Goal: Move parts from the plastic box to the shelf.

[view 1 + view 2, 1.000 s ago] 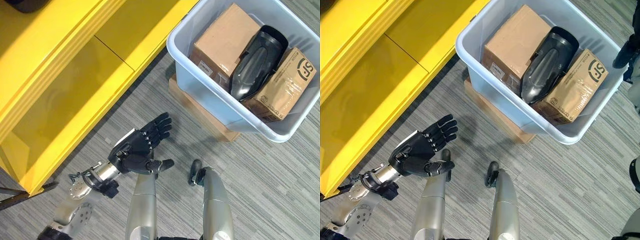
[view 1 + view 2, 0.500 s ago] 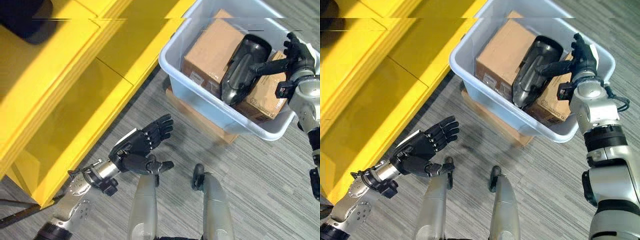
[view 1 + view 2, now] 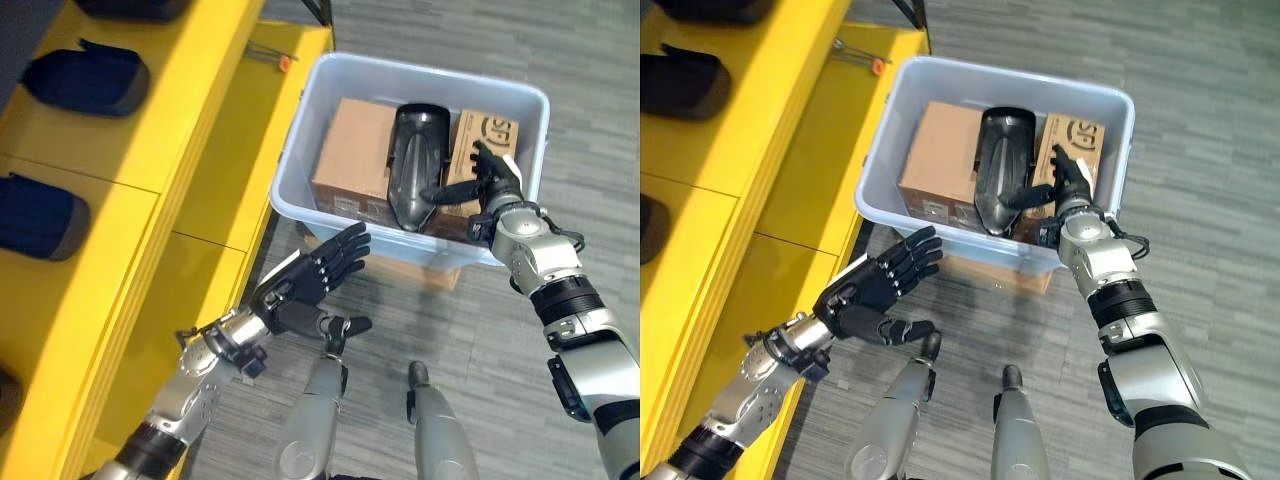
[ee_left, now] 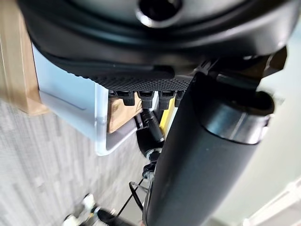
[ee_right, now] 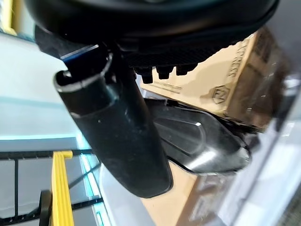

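Left eye view puts the black moulded part [image 3: 414,165] in the middle of the pale blue plastic box [image 3: 300,190], lying lengthwise between a plain cardboard box [image 3: 352,165] on its left and a printed cardboard carton [image 3: 484,150] on its right, apparently resting on both. Your right hand [image 3: 486,180] is over the carton at the part's right flank, fingers spread and relaxed, thumb stretched toward the shell; it grips nothing yet, and from these views you cannot tell whether the thumb touches the part. To do this step well, bring the palm further over the shell before you curl the fingers, so that thumb and fingers sit on opposite sides of the body rather than on its glossy rounded top, which looks likely to slip. Take it near the middle of its length so it does not tip as it lifts, and raise it straight up past the box wall before swinging toward the yellow shelf [image 3: 150,150] on your left, where dark parts [image 3: 90,78] already sit. Your left hand [image 3: 305,285] hangs open outside the box near its lower left corner, holding nothing; keep it ready to support the part.
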Tool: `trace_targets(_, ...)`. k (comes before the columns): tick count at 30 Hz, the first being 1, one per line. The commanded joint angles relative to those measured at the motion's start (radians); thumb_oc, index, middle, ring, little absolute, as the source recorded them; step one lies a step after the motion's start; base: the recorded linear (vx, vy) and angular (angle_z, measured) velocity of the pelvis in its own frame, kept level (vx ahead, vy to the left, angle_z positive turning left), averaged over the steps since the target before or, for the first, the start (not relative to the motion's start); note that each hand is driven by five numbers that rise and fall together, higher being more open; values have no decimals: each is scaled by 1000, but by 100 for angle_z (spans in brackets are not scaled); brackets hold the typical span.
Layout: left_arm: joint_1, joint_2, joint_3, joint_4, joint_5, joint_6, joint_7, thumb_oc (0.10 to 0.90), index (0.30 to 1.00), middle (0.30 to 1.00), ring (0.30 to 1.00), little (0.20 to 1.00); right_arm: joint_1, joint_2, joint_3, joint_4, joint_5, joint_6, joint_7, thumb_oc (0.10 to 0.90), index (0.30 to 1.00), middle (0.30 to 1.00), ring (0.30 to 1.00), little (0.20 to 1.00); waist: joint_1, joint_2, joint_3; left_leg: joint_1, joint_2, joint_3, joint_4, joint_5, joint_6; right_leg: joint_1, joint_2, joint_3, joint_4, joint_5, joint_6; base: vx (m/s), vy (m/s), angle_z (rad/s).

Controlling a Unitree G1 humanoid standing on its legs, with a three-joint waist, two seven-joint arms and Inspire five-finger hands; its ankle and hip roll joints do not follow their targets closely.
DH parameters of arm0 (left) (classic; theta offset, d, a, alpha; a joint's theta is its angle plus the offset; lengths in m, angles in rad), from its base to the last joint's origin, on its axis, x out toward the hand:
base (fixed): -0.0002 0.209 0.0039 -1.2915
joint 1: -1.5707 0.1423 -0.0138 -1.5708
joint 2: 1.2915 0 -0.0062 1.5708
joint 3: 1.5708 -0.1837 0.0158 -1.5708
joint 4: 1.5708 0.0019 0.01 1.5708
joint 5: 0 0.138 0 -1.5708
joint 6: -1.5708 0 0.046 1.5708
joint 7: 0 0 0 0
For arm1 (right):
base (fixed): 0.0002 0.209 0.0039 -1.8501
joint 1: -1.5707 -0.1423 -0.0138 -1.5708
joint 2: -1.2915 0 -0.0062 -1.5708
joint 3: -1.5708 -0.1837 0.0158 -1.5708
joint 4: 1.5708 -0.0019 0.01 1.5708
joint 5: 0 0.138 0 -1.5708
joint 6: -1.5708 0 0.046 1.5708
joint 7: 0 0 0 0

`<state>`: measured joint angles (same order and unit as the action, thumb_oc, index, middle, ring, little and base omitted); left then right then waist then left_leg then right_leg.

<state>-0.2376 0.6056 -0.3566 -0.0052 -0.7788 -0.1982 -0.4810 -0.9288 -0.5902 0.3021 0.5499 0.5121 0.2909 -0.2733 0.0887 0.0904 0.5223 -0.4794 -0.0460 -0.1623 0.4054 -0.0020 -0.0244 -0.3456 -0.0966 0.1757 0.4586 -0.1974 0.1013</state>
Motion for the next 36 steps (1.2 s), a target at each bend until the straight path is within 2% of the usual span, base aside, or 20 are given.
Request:
trace_targets(1,-35,-27,15,-106,-15,-129,41,900,1000,1000,1000,1000,-87,-8,0,-109,-34,-63,-73,900,1000,1000,1000,1000,11,-27,-50,34,31,13,-189,25,9,75,16,-128,-22,-24,-60,48,109,-40)
trace_targets(4,-47,-32,7,-114,-3,-150,55,900,1000,1000,1000,1000,-75,18,-1,-126,-48,-38,-109,900,1000,1000,1000,1000,11,-24,-47,40,26,39,-205,21,24,70,8,-132,-62,3,-50,6,51,-33)
trace_targets(10,-61,-28,19,-123,-12,-123,44,900,1000,1000,1000,1000,-101,44,-12,-98,-47,-4,-134,900,1000,1000,1000,1000,29,-32,-48,49,34,42,-246,34,23,98,6,-148,-133,26,-42,-42,-42,-4)
trace_targets(15,-40,-28,51,-136,-16,-95,64,900,1000,1000,1000,1000,-102,47,-12,-34,-61,-35,-61,900,1000,1000,1000,1000,67,-42,-61,69,56,88,-242,32,18,123,-48,-238,-151,43,-28,-10,1,-12)
trace_targets(19,-14,-33,70,-126,17,-76,58,900,1000,1000,1000,1000,-98,62,-4,-20,-29,-43,-74,900,1000,1000,1000,1000,74,-50,-71,90,67,116,-210,9,16,166,-62,-253,-161,42,-28,110,95,-27)
trace_targets(22,20,-15,84,-134,-13,-55,15,900,1000,1000,1000,1000,-72,58,-15,-15,-5,-46,-81,900,1000,1000,1000,1000,84,-69,-92,97,58,133,-175,-15,29,248,-66,-268,-153,42,-29,159,85,-10)
trace_targets(24,42,-6,92,-140,-27,-40,8,900,1000,1000,1000,1000,-51,59,-22,-10,-7,-50,-86,900,1000,1000,1000,1000,92,-76,-106,107,54,139,-168,-24,42,264,-59,-277,-92,44,-35,152,97,2)
trace_targets(26,68,-16,78,-159,-26,-28,17,900,1000,1000,1000,1000,3,80,-35,-26,-40,-65,-64,900,1000,1000,1000,1000,80,-58,-91,159,43,117,-159,-60,79,142,-67,-256,264,127,-33,168,210,-21)
trace_targets(27,84,-24,67,-168,1,-38,39,900,1000,1000,1000,1000,12,101,-38,-29,-71,-67,-51,900,1000,1000,1000,1000,68,-43,-81,174,52,122,-158,-62,88,35,-58,-229,382,167,-35,144,130,-63)
trace_targets(28,99,-19,59,-169,-22,-66,58,900,1000,1000,1000,1000,5,118,-35,-38,-121,-64,-34,900,1000,1000,1000,1000,52,-29,-65,193,69,135,-166,-69,80,-43,-62,-216,329,189,-36,100,-11,-65)
trace_targets(30,95,-10,58,-165,-48,-102,79,900,1000,1000,1000,1000,-16,125,-23,-45,-164,-76,-6,900,1000,1000,1000,1000,44,-33,-54,205,87,155,-189,-78,62,-39,-109,-233,80,220,-29,109,-269,-53)
trace_targets(31,72,-6,54,-163,-39,-101,92,900,1000,1000,1000,1000,-38,131,-16,-39,-161,-75,-7,900,1000,1000,1000,1000,34,-54,-44,218,86,159,-205,-99,54,-18,-146,-223,-176,291,-2,207,-571,-63)
trace_targets(32,46,-9,44,-164,-30,-92,99,900,1000,1000,1000,1000,-61,133,-10,-23,-160,-85,-11,900,1000,1000,1000,1000,20,-66,-35,228,93,154,-202,-126,50,-12,-162,-183,-314,368,21,214,-592,-37)
trace_targets(33,48,-3,45,-178,-37,-85,104,900,1000,1000,1000,1000,-62,126,-14,-19,-153,-95,-5,900,1000,1000,1000,1000,25,-68,-42,221,104,160,-201,-128,52,23,-157,-194,-314,330,30,239,-542,9)
trace_targets(34,53,3,43,-180,-42,-80,110,900,1000,1000,1000,1000,-66,106,-18,-9,-129,-96,6,900,1000,1000,1000,1000,24,-74,-51,218,103,140,-200,-128,41,44,-159,-182,-364,336,43,190,-430,24)
trace_targets(36,60,15,37,-172,-64,-90,88,900,1000,1000,1000,1000,-73,79,-13,-19,-113,-96,9,900,1000,1000,1000,1000,31,-72,-50,203,131,141,-198,-107,15,56,-164,-228,-343,310,45,154,-393,47)
